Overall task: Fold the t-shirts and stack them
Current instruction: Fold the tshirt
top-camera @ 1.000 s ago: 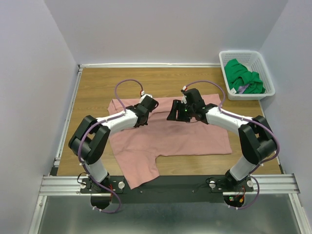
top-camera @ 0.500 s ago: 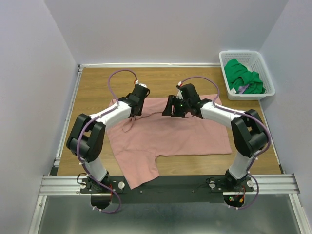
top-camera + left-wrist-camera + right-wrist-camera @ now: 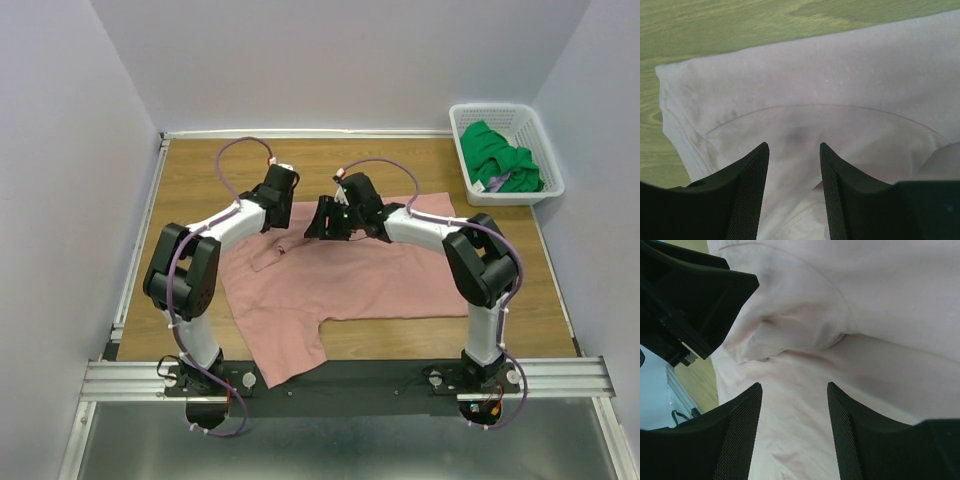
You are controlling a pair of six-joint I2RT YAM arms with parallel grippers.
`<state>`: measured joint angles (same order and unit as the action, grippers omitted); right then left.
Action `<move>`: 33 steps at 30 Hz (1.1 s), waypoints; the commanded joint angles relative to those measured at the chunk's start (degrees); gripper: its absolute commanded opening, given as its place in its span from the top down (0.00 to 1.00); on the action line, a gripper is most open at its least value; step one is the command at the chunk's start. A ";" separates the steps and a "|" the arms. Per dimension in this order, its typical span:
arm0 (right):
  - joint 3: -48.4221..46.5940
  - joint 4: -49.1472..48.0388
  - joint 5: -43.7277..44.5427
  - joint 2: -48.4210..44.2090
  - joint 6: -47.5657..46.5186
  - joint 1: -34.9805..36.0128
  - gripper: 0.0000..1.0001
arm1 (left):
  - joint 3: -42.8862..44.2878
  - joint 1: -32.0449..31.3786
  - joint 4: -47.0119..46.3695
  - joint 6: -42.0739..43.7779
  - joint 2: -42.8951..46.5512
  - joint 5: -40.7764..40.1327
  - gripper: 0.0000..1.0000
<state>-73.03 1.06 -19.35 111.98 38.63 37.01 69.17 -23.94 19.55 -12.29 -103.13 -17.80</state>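
- Pink tee (image 3: pixel 370 280) lay spread flat on worktop (image 3: pixel 200 160), approx. mid of top view. One flap ran out to 7 o'clock, over near edge onto black base plate (image 3: pixel 380 378).
- L hand (image 3: pixel 278 218) was over tee's far edge, at 10 o'clock of the cloth. Fingers (image 3: pixel 752 170) stood apart at medium width w/ nothing betw. them, only cloth below. Couldn't tell if tips touched it.
- L wrist view: a curved seam crossed the cloth, a doubled corner sat at 9 o'clock, bare wood at 12.
- R hand (image 3: pixel 320 222) was just beside L hand, at its 3 o'clock, also over far edge. Fingers (image 3: pixel 740 425) were apart, medium-wide, empty.
- R wrist view: a small rumpled bump of cloth (image 3: pixel 790 330) lay ahead of the tips, w/ L hand showing at 10 o'clock.
- Small wrinkle in pink tee at 6 o'clock of L hand.
- Green tee (image 3: pixel 500 155) sat bunched in white basket (image 3: pixel 505 108) at worktop's 1–2 o'clock corner, well apart from pink tee.
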 commanded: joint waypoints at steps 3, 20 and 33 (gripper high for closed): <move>-1.15 -4.74 -1.30 3.06 4.69 1.74 0.40 | -5.43 2.23 0.31 -9.58 9.07 1.45 0.44; 0.35 -16.18 -3.58 9.04 15.59 3.32 0.56 | -30.05 6.01 -9.17 -23.30 26.41 11.47 0.37; -2.81 -16.18 -3.06 12.03 14.19 6.40 0.60 | -31.11 6.28 -10.23 -23.83 23.86 11.12 0.39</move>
<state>-73.38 -14.09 -22.37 121.45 53.36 42.52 38.48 -18.06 10.57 -35.29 -78.43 -6.79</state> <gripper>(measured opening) 0.395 0.608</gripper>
